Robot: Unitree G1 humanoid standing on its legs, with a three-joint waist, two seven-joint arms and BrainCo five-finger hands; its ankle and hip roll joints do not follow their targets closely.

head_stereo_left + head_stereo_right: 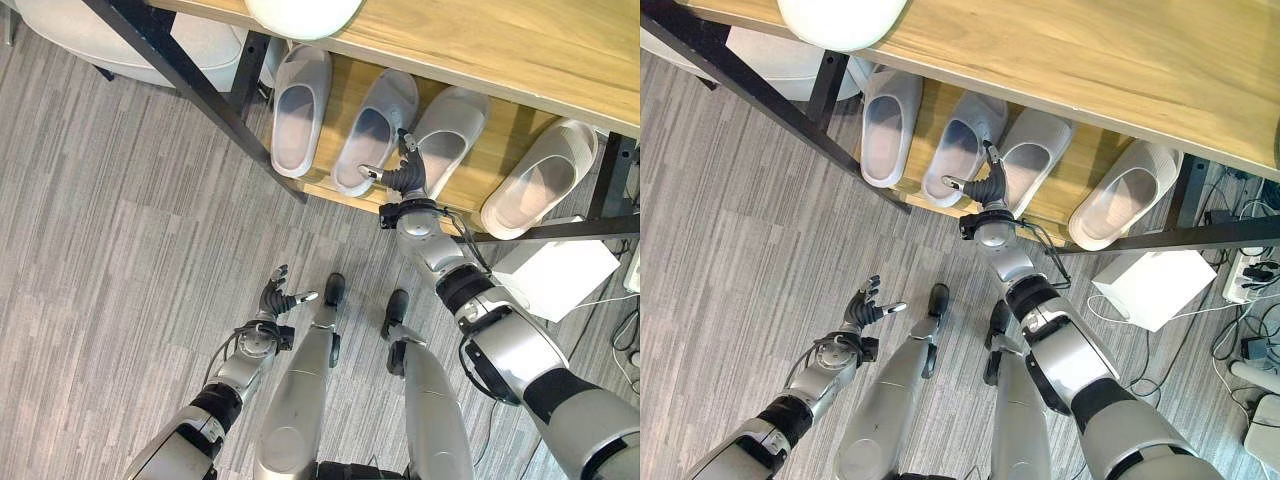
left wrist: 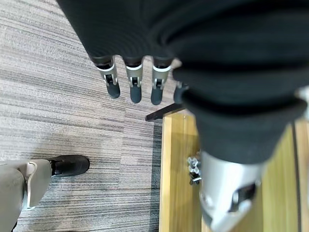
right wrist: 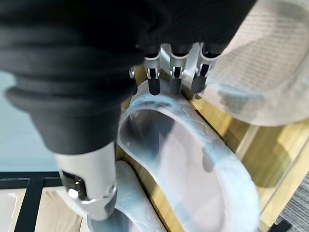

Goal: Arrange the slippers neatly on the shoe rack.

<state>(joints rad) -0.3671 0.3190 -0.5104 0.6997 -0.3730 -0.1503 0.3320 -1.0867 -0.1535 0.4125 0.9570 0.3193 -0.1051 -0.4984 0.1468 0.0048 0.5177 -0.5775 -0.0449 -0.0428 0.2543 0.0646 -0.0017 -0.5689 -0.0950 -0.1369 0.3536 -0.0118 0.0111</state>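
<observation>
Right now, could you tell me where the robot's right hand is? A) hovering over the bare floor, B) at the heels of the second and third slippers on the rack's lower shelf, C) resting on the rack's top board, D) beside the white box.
B: the right hand is at the heel ends of the second slipper and third slipper on the lower shelf, fingers straight.

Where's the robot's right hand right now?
The right hand is at the shoe rack's lower shelf, between the second slipper and third slipper from the left.

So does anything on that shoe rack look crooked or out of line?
Yes. The far-right slipper sits apart from the other three and angles differently. The right hand is between the second slipper and the third slipper.
</observation>
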